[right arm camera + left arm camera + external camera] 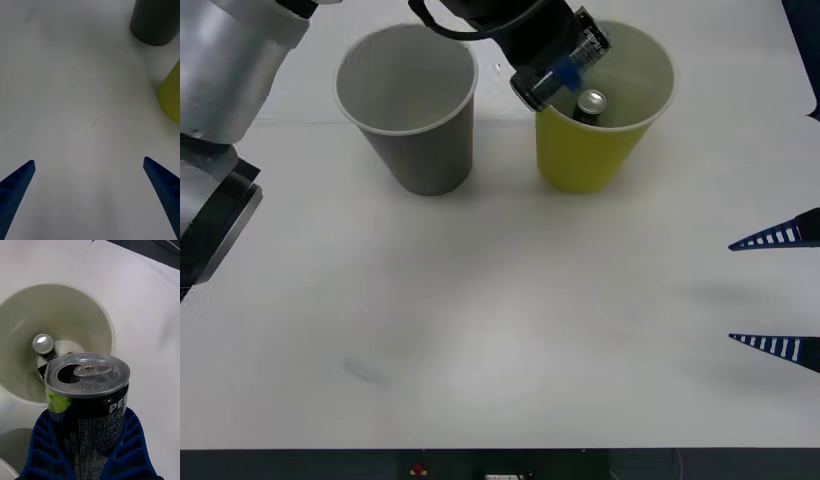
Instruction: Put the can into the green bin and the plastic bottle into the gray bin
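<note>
Left end effector (565, 72), top centre of the front view, holds a dark-sided can (88, 405) w/ silver pull-tab top over the green bin (585, 160); blue ribbed fingers (129, 450) clamp both sides of the can. A small silvery can (591, 102) already lies inside the green bin, top up (also seen deep in the cup in the left wrist view (43, 344)). Gray bin (420, 150) stands upright just left of the green one, apart from it, upper-left centre of frame. Right end effector (778, 292) hovers at the right edge, fingers spread wide, above bare white counter (500, 330), well apart from both bins.
</note>
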